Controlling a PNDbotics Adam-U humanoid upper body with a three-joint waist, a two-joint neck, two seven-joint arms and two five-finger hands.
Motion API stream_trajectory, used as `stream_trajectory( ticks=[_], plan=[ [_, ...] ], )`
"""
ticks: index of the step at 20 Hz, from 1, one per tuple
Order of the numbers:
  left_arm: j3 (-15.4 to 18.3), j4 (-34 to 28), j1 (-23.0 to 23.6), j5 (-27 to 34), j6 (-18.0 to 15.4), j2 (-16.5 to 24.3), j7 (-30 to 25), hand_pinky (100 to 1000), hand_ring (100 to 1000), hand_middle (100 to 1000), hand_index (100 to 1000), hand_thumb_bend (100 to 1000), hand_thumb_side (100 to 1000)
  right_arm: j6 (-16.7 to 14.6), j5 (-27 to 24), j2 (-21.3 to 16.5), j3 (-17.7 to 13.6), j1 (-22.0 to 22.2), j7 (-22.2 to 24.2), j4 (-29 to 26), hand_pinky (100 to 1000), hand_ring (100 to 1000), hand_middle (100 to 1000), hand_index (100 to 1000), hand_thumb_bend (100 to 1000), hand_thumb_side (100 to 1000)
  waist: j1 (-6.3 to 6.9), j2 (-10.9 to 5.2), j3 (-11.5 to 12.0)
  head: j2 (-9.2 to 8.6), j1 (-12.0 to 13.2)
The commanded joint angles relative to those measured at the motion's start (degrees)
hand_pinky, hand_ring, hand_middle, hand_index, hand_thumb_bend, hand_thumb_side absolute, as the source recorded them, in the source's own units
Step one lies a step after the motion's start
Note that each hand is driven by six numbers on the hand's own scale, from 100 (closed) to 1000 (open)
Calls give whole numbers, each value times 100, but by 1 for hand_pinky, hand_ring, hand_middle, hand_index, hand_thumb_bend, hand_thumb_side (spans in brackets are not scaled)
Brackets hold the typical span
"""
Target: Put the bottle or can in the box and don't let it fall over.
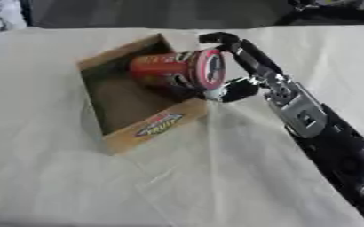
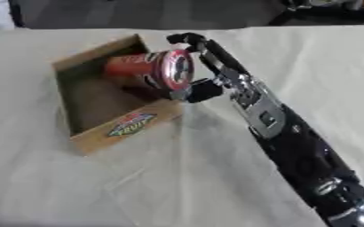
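Observation:
A red can with a pink-rimmed end lies tilted on its side over the right part of an open wooden box. My right hand reaches in from the lower right and is shut on the can, with fingers curled over its top and the thumb under its end. The can hangs with its held end near the top of the box's right wall. The box has a coloured label on its front wall. My left hand shows in neither view.
A pale cloth covers the table and lies wrinkled in front of the box. The table's far edge runs along the top, with dark floor beyond. A bit of white fabric shows at the top left corner.

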Motion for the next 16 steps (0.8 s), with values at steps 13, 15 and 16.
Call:
stream_trajectory(
  ticks=[13,15,16],
  plan=[
    [51,-103,-26,15,1,117,2,746,911,757,758,455,672,247,-234,-192,-250,94,-422,-530,864,939,832,900,804,256,-10,-143,-65,-8,70],
    [62,-102,-15,7,7,131,11,746,911,757,758,455,671,320,-377,-308,-303,212,-504,-726,863,936,829,901,759,268,-19,-148,-94,-5,80],
    [65,-100,-8,3,9,140,14,746,911,757,758,455,672,350,-444,-365,-346,290,-571,-842,862,936,829,900,755,268,-22,-149,-108,-2,85]
  ],
)
